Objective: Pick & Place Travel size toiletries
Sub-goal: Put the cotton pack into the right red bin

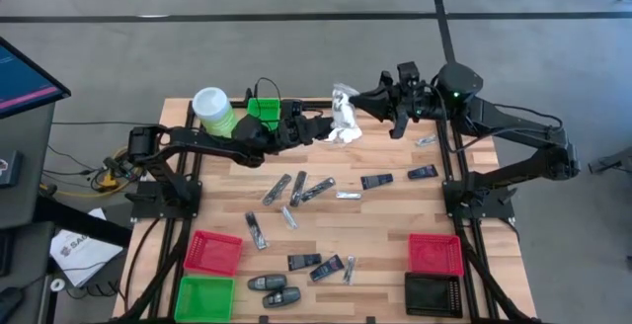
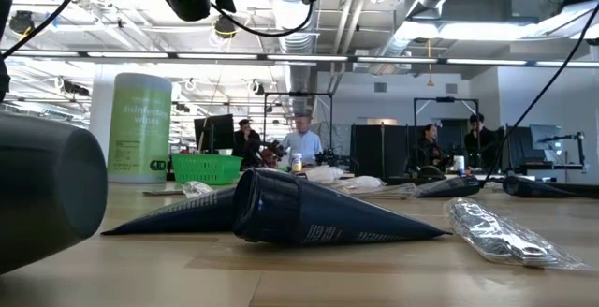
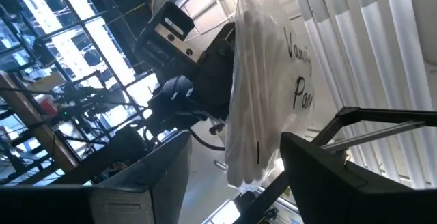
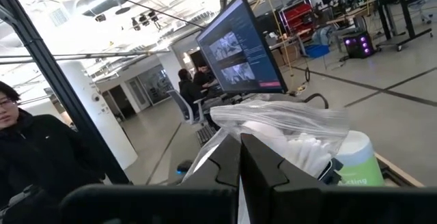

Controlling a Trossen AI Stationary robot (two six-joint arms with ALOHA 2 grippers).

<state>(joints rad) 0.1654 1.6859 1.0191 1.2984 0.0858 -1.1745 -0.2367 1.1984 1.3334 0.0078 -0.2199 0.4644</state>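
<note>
I see the right gripper (image 1: pixel 357 99) with jaws clamped on the clear bag (image 1: pixel 345 117) (held above the counter (image 1: pixel 385 220)). My left gripper (image 1: pixel 322 123) has jaws apart, the bag between them.

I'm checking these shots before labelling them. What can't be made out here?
- Clear plastic bag: contents unreadable in the high view; its print curves out of sight in the left wrist view.
- Left gripper: whether it touches the bag, too small.
- Small packets: labels too small.
- Low view: near objects blurred.

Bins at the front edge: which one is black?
The black bin at the front right corner, directly in front of the right-hand red bin. The other two sit at the front left: a red bin and a green bin.
</note>
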